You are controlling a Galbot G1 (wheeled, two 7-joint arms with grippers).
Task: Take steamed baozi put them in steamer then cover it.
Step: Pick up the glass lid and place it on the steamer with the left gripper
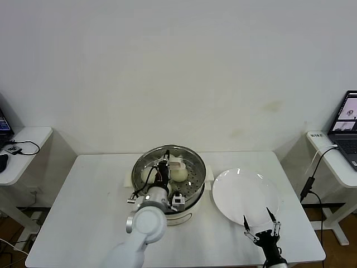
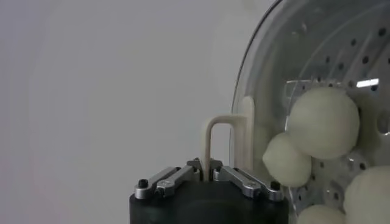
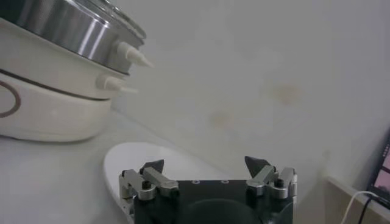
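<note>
Counter: white counter [image 1: 89,190] under a plain pale wall, side desks with laptops at either edge
Right gripper: right gripper [image 1: 261,223] sits at the near edge, just over the near rim of the white plate [image 1: 245,195]; jaws spread wide with nothing between them, waiting
Plate: bare, no buns on it
Left gripper: left gripper [image 2: 207,173] is over the pot, jaws pinched together on the cover's handle [image 2: 228,131], the thin cream loop standing upright between them
Cover: glass cover [image 2: 317,55] hangs by that handle over the steamer [image 1: 192,192]; whether its rim is seated I cannot tell
Baozi: steamed baozi [image 2: 323,122] show through the glass, clustered on the perforated tray, touching one another
Handling, cover: I'd judge it rigid, fairly heavy for its handle, breakable and slick; the handle is the only sound place to hold, so lower it level
Handling, baozi: soft and light, likely to dent under a hard squeeze
Stage: buns look loaded, covering is the step in hand
</note>
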